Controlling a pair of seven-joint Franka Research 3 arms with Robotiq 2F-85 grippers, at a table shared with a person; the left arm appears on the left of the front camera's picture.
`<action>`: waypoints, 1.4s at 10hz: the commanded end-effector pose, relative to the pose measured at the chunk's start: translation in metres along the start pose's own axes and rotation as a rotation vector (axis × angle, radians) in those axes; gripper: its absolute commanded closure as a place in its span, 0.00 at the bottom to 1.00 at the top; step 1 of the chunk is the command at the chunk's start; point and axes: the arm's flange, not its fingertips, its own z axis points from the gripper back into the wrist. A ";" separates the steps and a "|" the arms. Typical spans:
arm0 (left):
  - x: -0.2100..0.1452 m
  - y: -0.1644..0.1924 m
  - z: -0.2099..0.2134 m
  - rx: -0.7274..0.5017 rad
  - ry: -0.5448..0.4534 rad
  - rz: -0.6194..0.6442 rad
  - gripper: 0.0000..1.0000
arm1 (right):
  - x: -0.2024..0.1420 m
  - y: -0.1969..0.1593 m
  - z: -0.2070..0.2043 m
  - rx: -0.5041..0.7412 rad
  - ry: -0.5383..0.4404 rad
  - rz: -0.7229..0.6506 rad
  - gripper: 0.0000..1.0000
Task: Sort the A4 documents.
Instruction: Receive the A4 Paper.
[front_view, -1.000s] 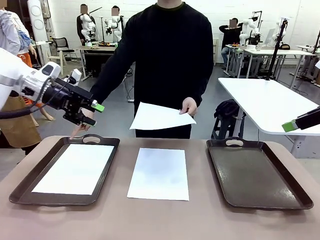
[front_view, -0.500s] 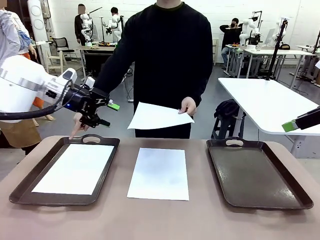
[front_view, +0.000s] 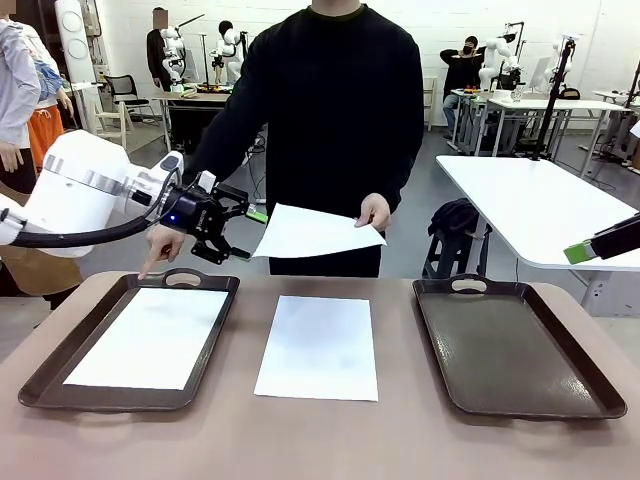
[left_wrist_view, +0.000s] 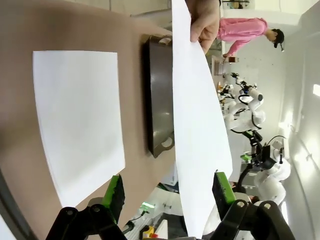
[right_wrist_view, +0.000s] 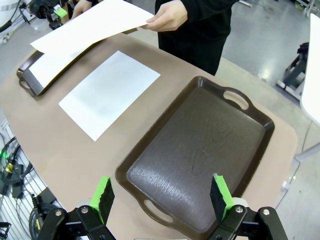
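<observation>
A person's hand (front_view: 376, 212) holds one A4 document (front_view: 315, 232) out above the table's far edge. My left gripper (front_view: 250, 234) is open at that sheet's left end. In the left wrist view the held document (left_wrist_view: 197, 110) runs down between the green pads, close to the right fingertip (left_wrist_view: 222, 187). A second document (front_view: 320, 345) lies flat mid-table. A third document (front_view: 150, 337) lies in the left tray (front_view: 45, 380). My right gripper (right_wrist_view: 162, 197) hangs open and empty high above the right tray (right_wrist_view: 200, 155).
The right tray (front_view: 510, 345) is dark brown with handles and holds nothing. The person's other hand (front_view: 160, 250) points a finger down at the left tray's far handle, right beside my left arm. A white table (front_view: 540, 205) stands behind on the right.
My left arm has swung right, from above the left tray's far corner to the left end of the held sheet. The person kept the sheet at about the same height. The right arm has not moved.
</observation>
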 end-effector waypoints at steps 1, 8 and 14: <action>0.015 0.001 -0.011 -0.094 0.011 0.079 0.08 | 0.000 -0.001 -0.001 0.002 0.001 -0.008 0.00; 0.023 0.010 -0.047 -0.213 0.046 0.144 0.08 | 0.000 -0.001 -0.001 0.002 0.001 -0.008 0.00; 0.019 0.012 -0.048 -0.265 0.045 0.086 0.55 | 0.000 -0.001 -0.001 0.002 0.001 -0.008 0.00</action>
